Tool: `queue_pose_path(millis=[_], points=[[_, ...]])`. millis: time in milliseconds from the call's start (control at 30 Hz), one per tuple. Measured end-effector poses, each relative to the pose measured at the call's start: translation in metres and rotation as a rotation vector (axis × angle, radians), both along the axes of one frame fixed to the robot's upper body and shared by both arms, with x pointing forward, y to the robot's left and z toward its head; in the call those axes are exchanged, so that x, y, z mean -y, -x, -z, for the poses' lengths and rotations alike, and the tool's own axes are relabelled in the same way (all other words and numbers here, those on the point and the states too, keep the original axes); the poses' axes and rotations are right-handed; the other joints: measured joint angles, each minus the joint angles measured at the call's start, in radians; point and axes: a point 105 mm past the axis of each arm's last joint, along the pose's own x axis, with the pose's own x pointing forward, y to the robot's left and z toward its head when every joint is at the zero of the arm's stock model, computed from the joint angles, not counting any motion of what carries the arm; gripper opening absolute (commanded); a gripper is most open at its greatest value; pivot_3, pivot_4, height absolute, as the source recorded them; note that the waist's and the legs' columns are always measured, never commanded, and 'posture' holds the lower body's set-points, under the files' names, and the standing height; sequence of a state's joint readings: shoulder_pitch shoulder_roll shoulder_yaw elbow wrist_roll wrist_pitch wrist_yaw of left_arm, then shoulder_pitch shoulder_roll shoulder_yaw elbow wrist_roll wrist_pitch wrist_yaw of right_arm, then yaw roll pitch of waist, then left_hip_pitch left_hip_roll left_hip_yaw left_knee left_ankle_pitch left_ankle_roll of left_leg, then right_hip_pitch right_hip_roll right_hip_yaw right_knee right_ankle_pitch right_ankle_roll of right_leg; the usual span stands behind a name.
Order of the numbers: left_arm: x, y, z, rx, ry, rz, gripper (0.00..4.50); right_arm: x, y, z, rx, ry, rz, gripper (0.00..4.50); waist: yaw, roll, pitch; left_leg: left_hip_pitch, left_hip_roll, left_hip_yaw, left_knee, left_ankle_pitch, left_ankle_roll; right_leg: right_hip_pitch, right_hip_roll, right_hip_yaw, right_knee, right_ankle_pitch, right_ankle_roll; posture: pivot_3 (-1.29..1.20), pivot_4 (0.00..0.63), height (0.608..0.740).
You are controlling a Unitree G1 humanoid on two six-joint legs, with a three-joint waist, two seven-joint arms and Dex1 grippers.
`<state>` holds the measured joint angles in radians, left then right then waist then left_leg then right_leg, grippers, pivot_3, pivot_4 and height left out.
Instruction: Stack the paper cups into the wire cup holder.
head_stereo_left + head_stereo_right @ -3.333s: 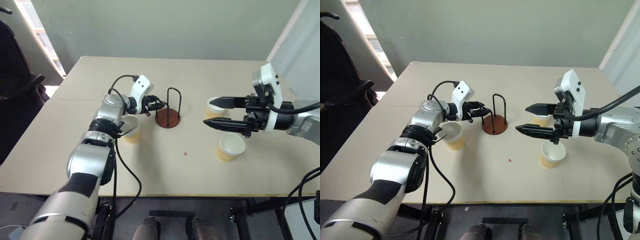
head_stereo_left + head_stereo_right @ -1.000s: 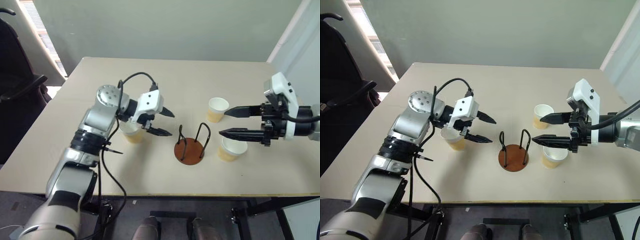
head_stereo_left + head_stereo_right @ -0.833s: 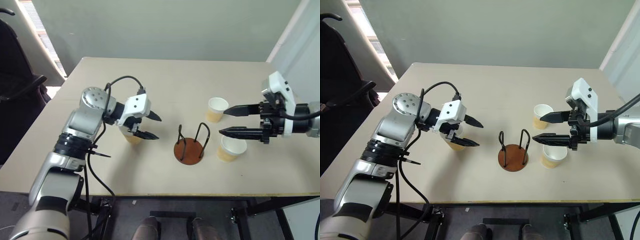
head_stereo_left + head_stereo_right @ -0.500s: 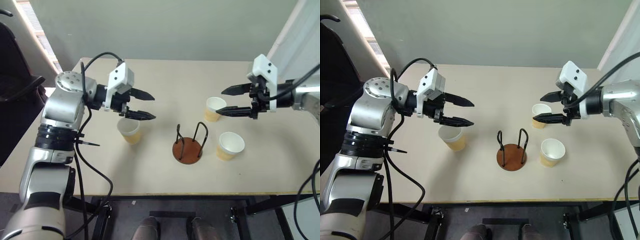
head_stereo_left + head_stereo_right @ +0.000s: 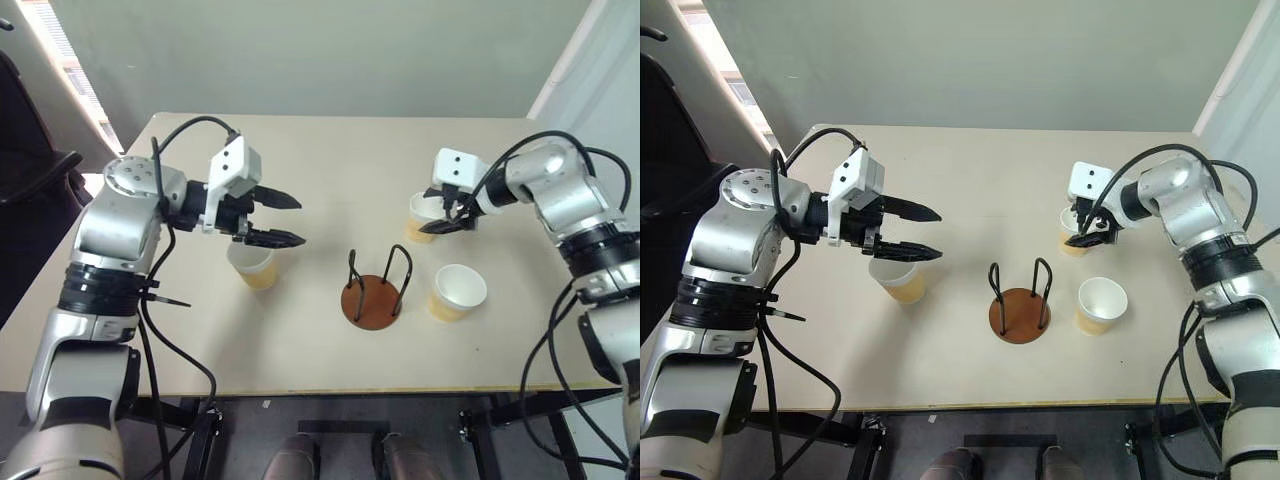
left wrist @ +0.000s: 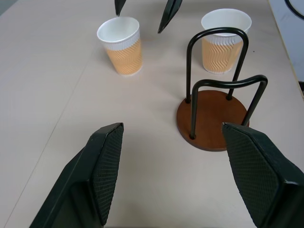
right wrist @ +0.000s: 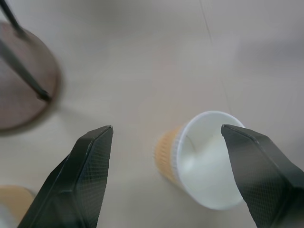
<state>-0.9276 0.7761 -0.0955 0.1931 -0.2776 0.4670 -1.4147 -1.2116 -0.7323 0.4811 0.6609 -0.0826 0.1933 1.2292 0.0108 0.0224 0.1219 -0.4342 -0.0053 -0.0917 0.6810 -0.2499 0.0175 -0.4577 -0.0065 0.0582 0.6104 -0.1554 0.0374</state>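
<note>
Paper cup (image 5: 1074, 233) sits under open right pincer (image 5: 1087, 229).

Table (image 5: 330, 165): pale beige top, wide and flat; a thin seam runs across it on the left part.
Holder (image 5: 374, 290): stands upright on the table near the middle, round reddish-brown base, two black wire loops, nothing inside.
Left cup (image 5: 251, 264): stands upright on the table, well apart from the holder, on its left.
Far right cup (image 5: 422, 217): stands upright on the table, behind and to the right of the holder.
Near right cup (image 5: 455, 291): stands upright on the table, just beside the holder on its right, closer to the front edge.
Cups: tan-orange outside, white inside, each alone, none stacked.
</note>
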Motion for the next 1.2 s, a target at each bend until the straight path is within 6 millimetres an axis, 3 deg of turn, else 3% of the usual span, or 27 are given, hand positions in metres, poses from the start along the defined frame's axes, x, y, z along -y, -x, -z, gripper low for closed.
queue_pose_path(millis=[267,367,533,667,833,1000,1100,1200], points=[[-0.003,0.0,0.002,-0.002,-0.002,-0.014,3.53,0.013,-0.012,0.026,-0.059,0.093,0.043,3.79,0.0,0.0,0.0,0.0,0.0,0.0,-0.001,0.001,-0.002,-0.001,0.0,0.0,0.001,0.0,-0.001,0.0,0.15,0.74],[-0.002,0.001,0.001,-0.004,0.006,-0.008,3.58,0.008,-0.015,0.03,-0.078,0.095,0.044,3.19,-0.001,0.0,0.0,0.0,0.0,0.0,-0.002,0.001,-0.003,-0.001,0.0,0.0,0.001,0.0,-0.002,0.0,0.15,0.74],[0.0,0.002,-0.001,-0.002,0.012,-0.005,3.58,-0.004,-0.018,0.034,-0.099,0.081,0.037,1.41,0.0,0.0,0.0,0.0,0.0,-0.001,-0.003,0.002,-0.004,-0.001,0.0,-0.001,0.001,0.0,-0.003,0.0,0.15,0.74],[0.002,0.003,-0.001,0.0,0.014,0.001,3.58,-0.005,-0.021,0.022,-0.077,0.049,0.043,0.04,0.001,0.0,0.0,0.0,0.0,-0.001,-0.003,0.002,-0.005,-0.001,0.0,-0.001,0.001,0.0,-0.004,0.0,0.15,0.74],[0.001,0.006,0.0,-0.019,0.015,0.004,3.58,-0.009,-0.017,0.005,-0.079,-0.04,0.015,0.04,0.0,0.0,0.0,-0.001,0.0,-0.001,-0.006,0.005,-0.012,-0.002,0.0,-0.001,0.001,-0.001,-0.005,0.0,0.15,0.74],[-0.001,0.009,0.004,-0.038,0.019,0.007,3.58,-0.022,0.013,-0.053,-0.001,-0.092,-0.131,0.04,0.001,0.0,0.001,-0.001,0.001,-0.001,-0.01,0.009,-0.02,-0.003,0.0,-0.002,0.001,-0.003,-0.008,0.0,0.15,0.74],[-0.001,0.01,0.006,-0.046,0.02,0.008,3.58,-0.044,0.057,-0.078,0.035,-0.096,-0.287,0.04,0.0,0.0,0.001,-0.001,0.002,-0.001,-0.012,0.01,-0.021,-0.003,0.001,-0.003,0.001,-0.003,-0.009,0.0,0.15,0.74],[0.0,0.01,0.009,-0.057,0.022,0.013,3.58,-0.073,0.103,-0.088,0.03,-0.09,-0.443,0.04,-0.003,0.0,0.001,-0.001,0.002,-0.001,-0.013,0.011,-0.022,-0.003,0.002,-0.003,0.0,-0.004,-0.009,0.0,0.15,0.74]])
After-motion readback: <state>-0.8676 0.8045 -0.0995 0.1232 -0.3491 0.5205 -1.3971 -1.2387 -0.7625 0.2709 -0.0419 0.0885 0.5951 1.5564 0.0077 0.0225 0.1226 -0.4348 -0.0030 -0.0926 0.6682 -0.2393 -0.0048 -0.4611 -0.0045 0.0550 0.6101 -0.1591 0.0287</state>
